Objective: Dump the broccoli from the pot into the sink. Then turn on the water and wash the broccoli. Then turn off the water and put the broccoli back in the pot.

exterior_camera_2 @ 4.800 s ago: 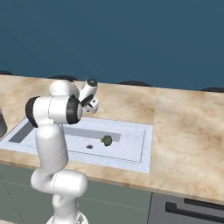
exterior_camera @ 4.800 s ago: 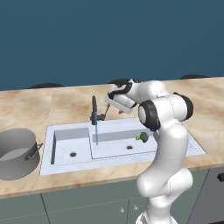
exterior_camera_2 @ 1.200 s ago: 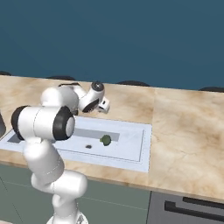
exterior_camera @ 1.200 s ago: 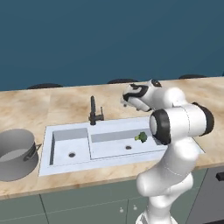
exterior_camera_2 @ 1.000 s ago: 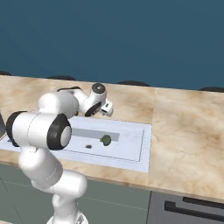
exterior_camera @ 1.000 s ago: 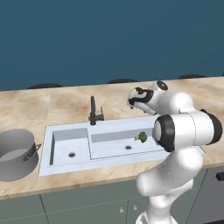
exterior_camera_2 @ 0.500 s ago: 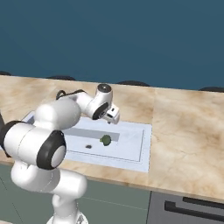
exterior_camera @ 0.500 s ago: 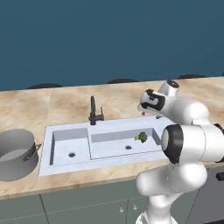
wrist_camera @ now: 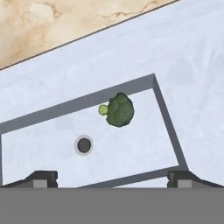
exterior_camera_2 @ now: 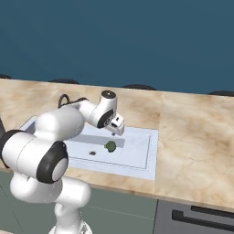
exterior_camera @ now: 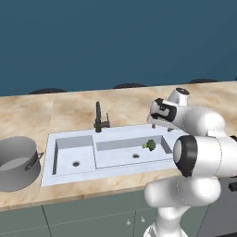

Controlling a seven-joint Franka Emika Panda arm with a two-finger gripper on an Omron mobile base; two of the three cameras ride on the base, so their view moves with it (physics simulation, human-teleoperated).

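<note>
The broccoli (exterior_camera: 149, 145) (exterior_camera_2: 110, 146) lies in the wide basin of the sink (exterior_camera: 50, 159) (exterior_camera_2: 153, 153), near its right end. In the hand view the broccoli (wrist_camera: 119, 109) sits right of the round drain (wrist_camera: 83, 145), inside the pale sink rim (wrist_camera: 188, 87). My gripper (exterior_camera: 153, 125) (exterior_camera_2: 114, 133) (wrist_camera: 113, 178) hangs open well above the floret, pointing down at it, nothing between its fingers. The grey pot (exterior_camera: 14, 162) stands on the counter left of the sink.
A dark faucet (exterior_camera: 98, 118) rises behind the divider between the two basins; no water shows. Marble counter (exterior_camera_2: 196, 137) stretches to the right of the sink. Dark stool seats show beyond the back edge.
My arm has swung right from the faucet and come down over the right end of the wide basin. The jaws stayed open. The broccoli has not moved.
</note>
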